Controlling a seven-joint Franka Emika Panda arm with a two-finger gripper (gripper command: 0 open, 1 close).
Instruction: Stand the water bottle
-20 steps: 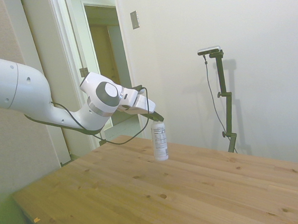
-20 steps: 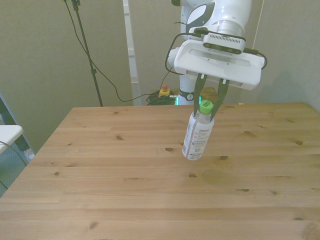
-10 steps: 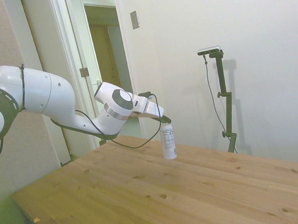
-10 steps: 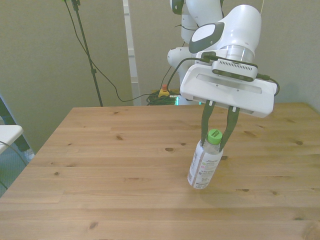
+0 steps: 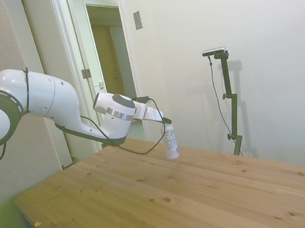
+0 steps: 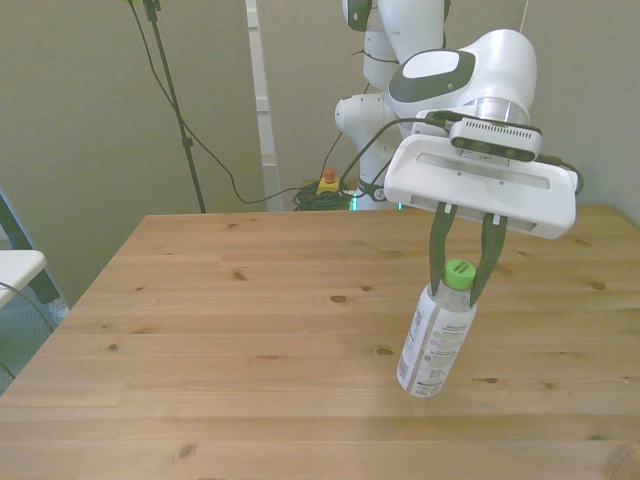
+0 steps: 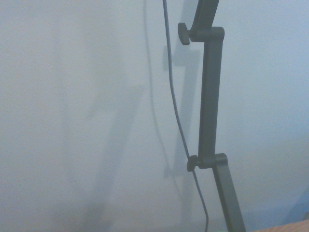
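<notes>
Green-capped water bottle (image 6: 437, 340) hangs tilted just above the wooden worktop (image 6: 250, 330), fingers (image 6: 437, 250) clamped at its neck. I'd lower slowly, get the base flat, straighten it, then release.

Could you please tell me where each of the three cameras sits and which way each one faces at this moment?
Side view: stands off one side of the table, looking across it; the white arm reaches in from the picture's left, holding the water bottle.
Front view: faces the robot across the table; its gripper fingers clamp the bottle just under the green cap.
Wrist view: on the wrist, facing a pale wall; no part of the robot shows.
Shared: side and front views both show the tilted bottle held over the table.
</notes>
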